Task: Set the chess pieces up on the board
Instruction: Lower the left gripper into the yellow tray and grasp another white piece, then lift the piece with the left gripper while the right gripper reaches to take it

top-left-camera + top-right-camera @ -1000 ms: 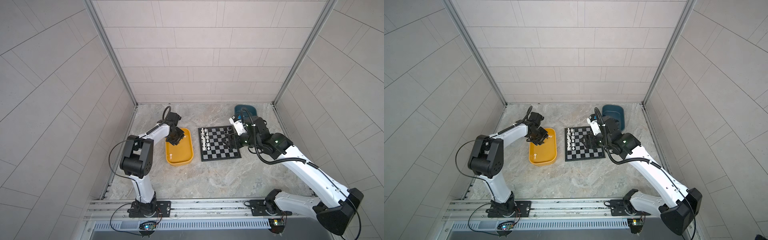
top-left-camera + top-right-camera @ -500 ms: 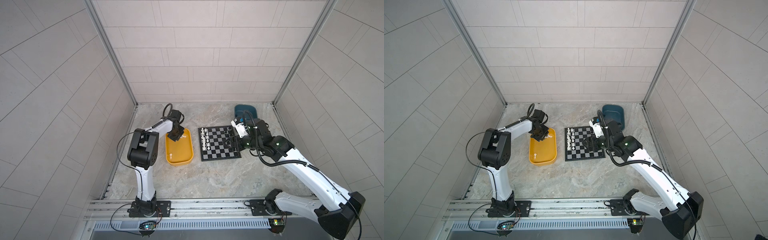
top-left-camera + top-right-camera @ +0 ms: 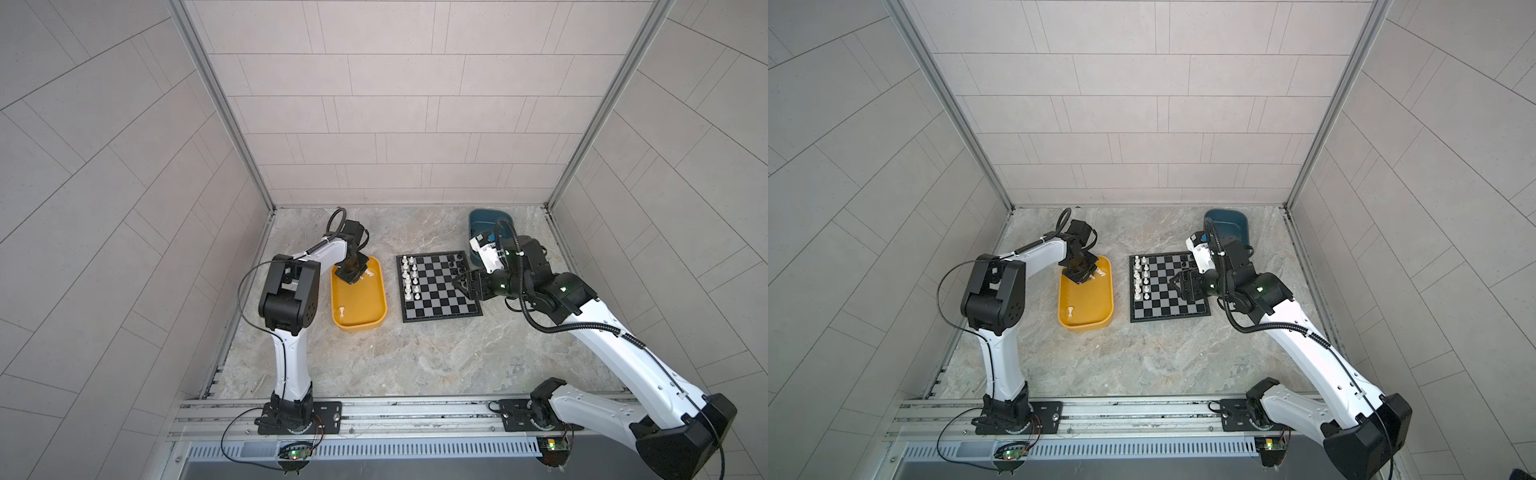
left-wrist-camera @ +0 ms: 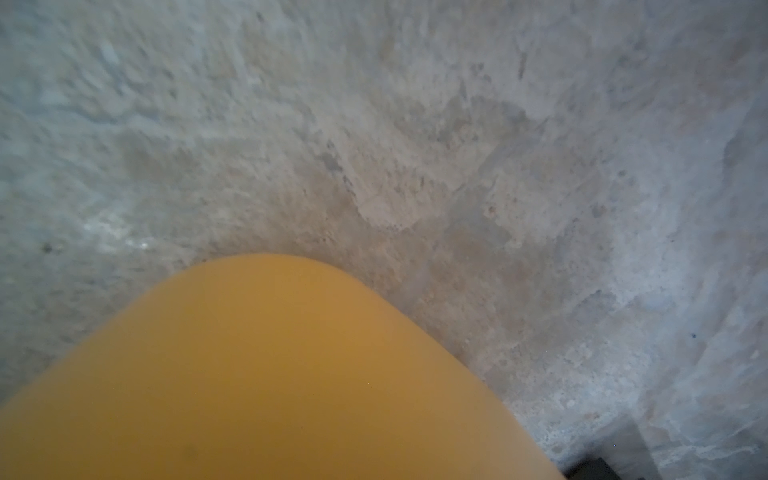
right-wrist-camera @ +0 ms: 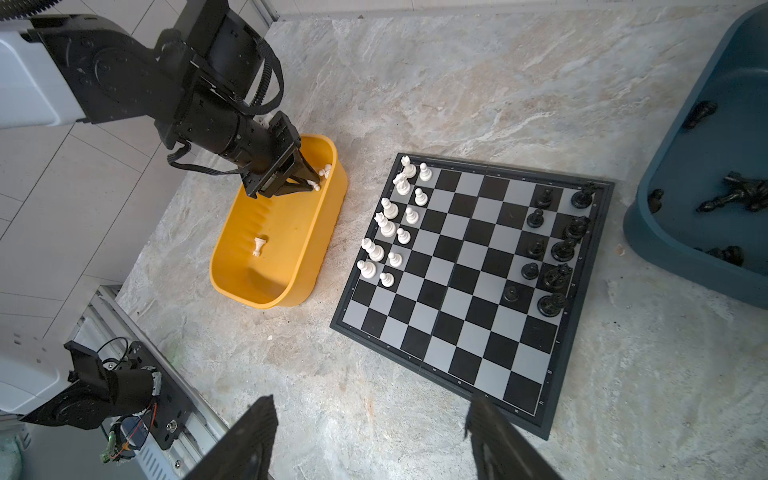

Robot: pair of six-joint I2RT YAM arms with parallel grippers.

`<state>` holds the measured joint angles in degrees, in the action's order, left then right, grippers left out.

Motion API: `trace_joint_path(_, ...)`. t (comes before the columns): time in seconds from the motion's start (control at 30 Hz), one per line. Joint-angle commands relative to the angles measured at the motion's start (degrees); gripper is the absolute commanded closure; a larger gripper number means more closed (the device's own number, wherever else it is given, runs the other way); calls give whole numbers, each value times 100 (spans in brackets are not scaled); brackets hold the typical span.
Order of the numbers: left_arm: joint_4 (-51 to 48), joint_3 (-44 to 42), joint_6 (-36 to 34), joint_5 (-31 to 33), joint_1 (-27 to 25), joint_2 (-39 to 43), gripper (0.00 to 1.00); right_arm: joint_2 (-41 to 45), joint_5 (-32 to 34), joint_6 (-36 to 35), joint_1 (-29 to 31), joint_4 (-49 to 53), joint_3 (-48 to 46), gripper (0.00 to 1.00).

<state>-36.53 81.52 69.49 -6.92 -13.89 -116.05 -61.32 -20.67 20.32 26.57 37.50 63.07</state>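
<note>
Over the last second the left arm point(image 3: 291, 291) has swung its elbow in toward the tray point(image 3: 361, 328). The left gripper point(image 3: 351, 276) has tipped down into the tray's far end, and the right arm point(image 3: 582, 316) has barely shifted.

In the right wrist view the left gripper point(image 5: 309, 185) has its jaws drawn narrow. Its fingertips point(image 5: 305, 180) sit among a few loose white pieces point(image 5: 326, 170) against the tray wall. I cannot tell whether they pinch one. Farther back from the tips, near the tray's other end, a white rook point(image 5: 258, 245) lies on its side. The left wrist view shows only a blurred yellow curve of tray point(image 4: 291, 374) and the table point(image 4: 457, 145) past it.

The right gripper point(image 5: 370, 401) has its jaws spread wide with nothing between them. In both top views it hangs above the board point(image 3: 440, 303), apart from it and over the side nearest its own arm point(image 3: 1179, 286). Just below and ahead of it, black pieces point(image 5: 557, 249) stand in two columns along that edge. Across the bare middle squares, at the edge farthest from this gripper and nearest the left one, white pieces point(image 5: 390, 228) stand in two columns. In both sets the squares toward the arms' bases are unfilled. Behind the right gripper, beside its wrist, the teal tray point(image 5: 665, 232) holds more black pieces point(image 5: 739, 193) lying loose.
</note>
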Motion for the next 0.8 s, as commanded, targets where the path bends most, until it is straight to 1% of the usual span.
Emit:
trace_joint_path(0.0, -245, 39, -161, 101, 36, 70, 83, 136, -47, 67, -11, -48, -65, 26)
trace_joint_path(0.13, 22, -276, -191, -251, 84, 495, 84, 130, -193, 134, -11, -242, -136, 26)
trace_joint_path(0.17, 73, -318, -235, -363, 95, 605, 86, 113, -268, 169, -11, -340, -173, 26)
trace_joint_path(0.2, 37, -320, -268, -443, 96, 715, 88, 80, -391, 237, -7, -518, -245, 26)
trace_joint_path(0.27, 56, -439, -208, -648, 95, 997, 88, -15, -563, 422, 47, -986, -410, 26)
trace_joint_path(0.33, 126, -650, -84, -917, 138, 1334, 88, -209, -726, 618, 214, -1606, -567, 25)
trace_joint_path(0.37, 129, -721, -53, -1014, 149, 1483, 88, -332, -703, 666, 336, -1876, -617, 25)
trace_joint_path(0.47, 179, -1020, 138, -1296, 149, 2032, 87, -922, -611, 893, 720, -2826, -698, 22)
trace_joint_path(0.53, 360, -1286, 376, -1589, 150, 2378, 87, -1410, -482, 988, 987, -3488, -673, 15)
trace_joint_path(0.6, 602, -1487, 626, -1912, 150, 2667, 87, -1894, -370, 1096, 1201, -4089, -593, 12)
trace_joint_path(0.67, 729, -1628, 802, -2174, 140, 2905, 87, -2369, -309, 1268, 1345, -4681, -447, 12)
trace_joint_path(0.77, 747, -1751, 914, -2293, 138, 3281, 87, -2994, -149, 1430, 1565, -5285, -175, 14)
